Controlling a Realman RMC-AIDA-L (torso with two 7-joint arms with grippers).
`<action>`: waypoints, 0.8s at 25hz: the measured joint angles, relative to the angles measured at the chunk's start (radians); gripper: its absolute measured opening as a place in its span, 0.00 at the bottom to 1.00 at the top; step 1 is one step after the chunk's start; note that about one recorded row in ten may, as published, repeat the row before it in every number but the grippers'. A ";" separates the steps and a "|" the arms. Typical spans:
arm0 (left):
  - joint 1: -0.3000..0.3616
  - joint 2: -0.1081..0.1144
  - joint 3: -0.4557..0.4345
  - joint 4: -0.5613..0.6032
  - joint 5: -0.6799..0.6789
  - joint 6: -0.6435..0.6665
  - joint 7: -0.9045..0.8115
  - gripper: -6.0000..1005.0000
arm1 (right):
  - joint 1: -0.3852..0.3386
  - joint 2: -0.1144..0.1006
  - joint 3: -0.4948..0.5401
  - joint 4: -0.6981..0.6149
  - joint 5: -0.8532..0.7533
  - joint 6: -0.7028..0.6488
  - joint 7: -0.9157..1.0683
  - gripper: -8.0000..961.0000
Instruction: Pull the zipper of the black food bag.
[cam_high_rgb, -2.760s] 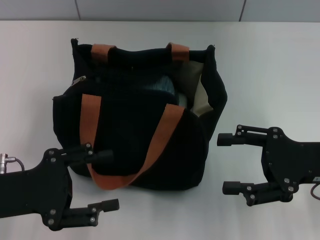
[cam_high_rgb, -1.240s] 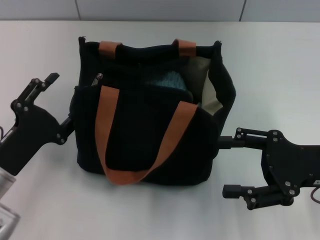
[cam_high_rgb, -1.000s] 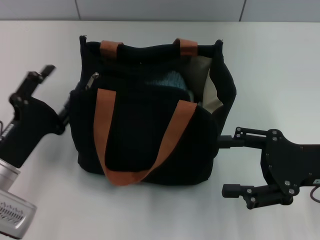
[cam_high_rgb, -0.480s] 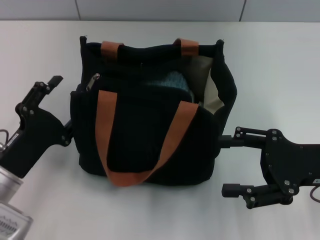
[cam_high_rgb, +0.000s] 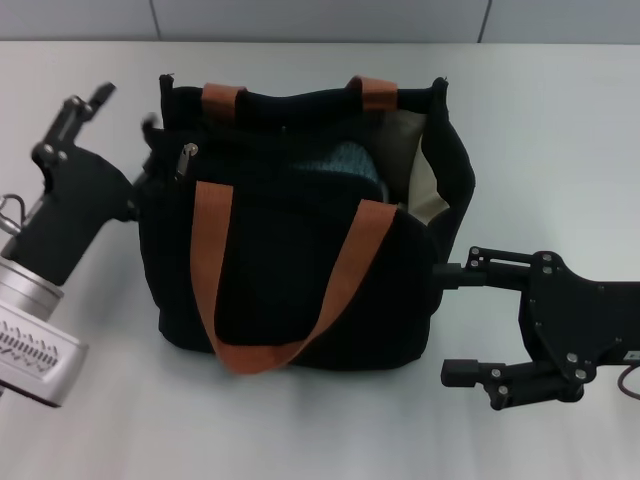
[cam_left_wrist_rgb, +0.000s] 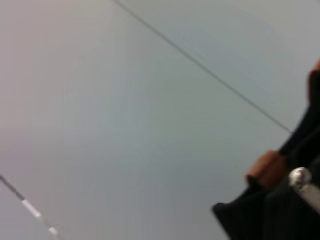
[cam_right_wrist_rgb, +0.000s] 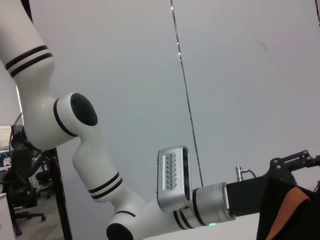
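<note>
The black food bag (cam_high_rgb: 300, 260) stands in the middle of the table with two rust-orange handles and its top gaping open on pale lining. The silver zipper pull (cam_high_rgb: 187, 154) sits at the bag's near left top corner; it also shows in the left wrist view (cam_left_wrist_rgb: 300, 177). My left gripper (cam_high_rgb: 125, 115) is open beside the bag's left top edge, one finger close to the corner, holding nothing. My right gripper (cam_high_rgb: 455, 320) is open at the bag's right side, its upper finger against the fabric.
The white table (cam_high_rgb: 560, 140) lies around the bag, with a wall seam (cam_high_rgb: 320, 42) at the back. The right wrist view shows my left arm (cam_right_wrist_rgb: 170, 190) and the bag's corner (cam_right_wrist_rgb: 280, 220).
My left gripper has come down and moved back to the bag's left top corner near the zipper pull. The bag has shifted a little to the right, and the right gripper has hardly moved.
</note>
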 joint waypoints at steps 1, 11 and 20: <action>0.000 0.000 0.000 0.000 0.000 0.000 0.000 0.74 | 0.000 0.000 0.000 0.000 0.000 0.000 0.000 0.87; 0.074 0.001 -0.036 -0.016 0.000 0.152 -0.005 0.74 | -0.008 0.000 0.000 0.000 0.001 -0.001 0.002 0.87; 0.071 0.002 -0.037 -0.017 0.001 0.190 0.031 0.74 | -0.011 -0.001 0.000 -0.002 0.053 -0.023 0.035 0.86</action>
